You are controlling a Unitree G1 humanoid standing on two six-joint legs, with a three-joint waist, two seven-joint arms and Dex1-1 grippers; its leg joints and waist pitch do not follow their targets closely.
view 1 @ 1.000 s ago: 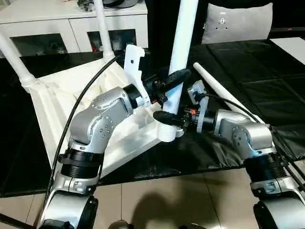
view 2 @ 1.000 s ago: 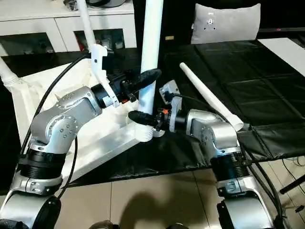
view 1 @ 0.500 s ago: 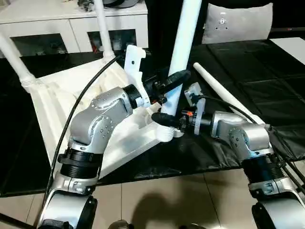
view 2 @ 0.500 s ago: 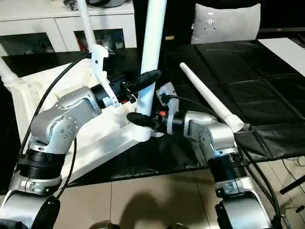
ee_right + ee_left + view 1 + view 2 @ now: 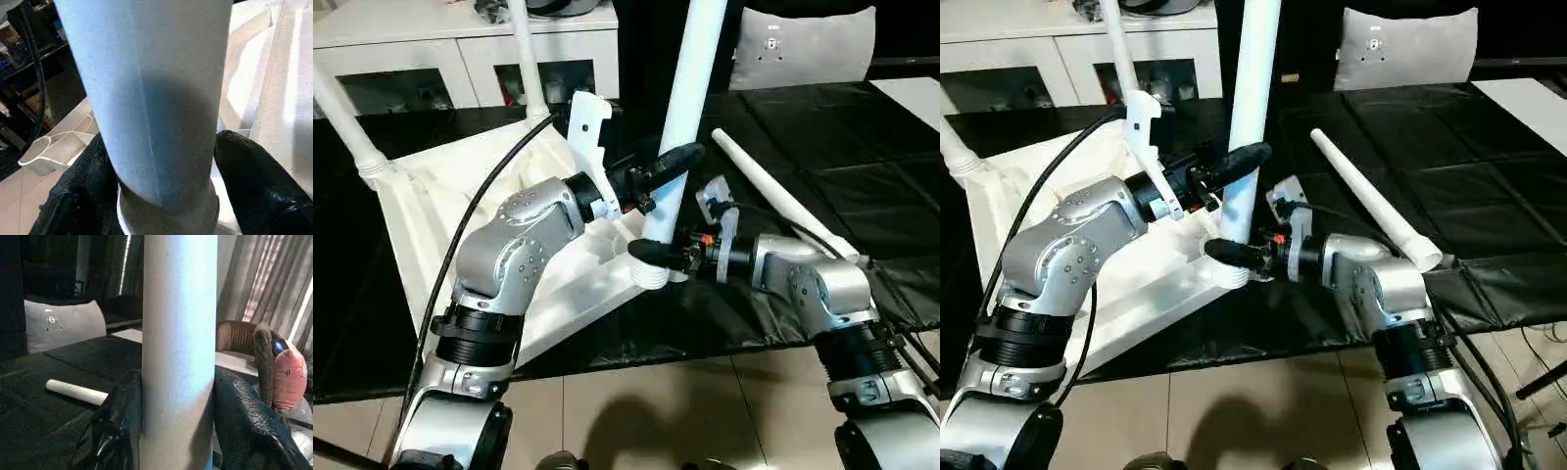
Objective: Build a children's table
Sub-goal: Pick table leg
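The tabletop (image 5: 499,211) lies upside down on the black-covered table (image 5: 862,166), ribs up, with two legs (image 5: 525,59) already standing in its far corners. A third leg (image 5: 690,93) stands upright in the near corner socket (image 5: 651,277), just in front of both tools.

The left tool (image 5: 661,181) has its two fingers (image 5: 244,416) closed on this leg partway up the shaft, one pad on each side, and its grip looks the same as a second ago. The right tool (image 5: 656,257) sits lower, at the foot of the leg just above the socket collar, with a finger on either side. Over the last second it slid in closer to the leg and its fingers closed a little; whether they press the leg or only bracket it cannot be told from here.

That suggests the right tool is shifting its hold low on the leg while the left one steadies it, probably to seat or turn the leg fully into the socket.

The fourth leg (image 5: 773,196) lies loose on the table, beyond the right tool and well apart from the tabletop, not yet fitted.
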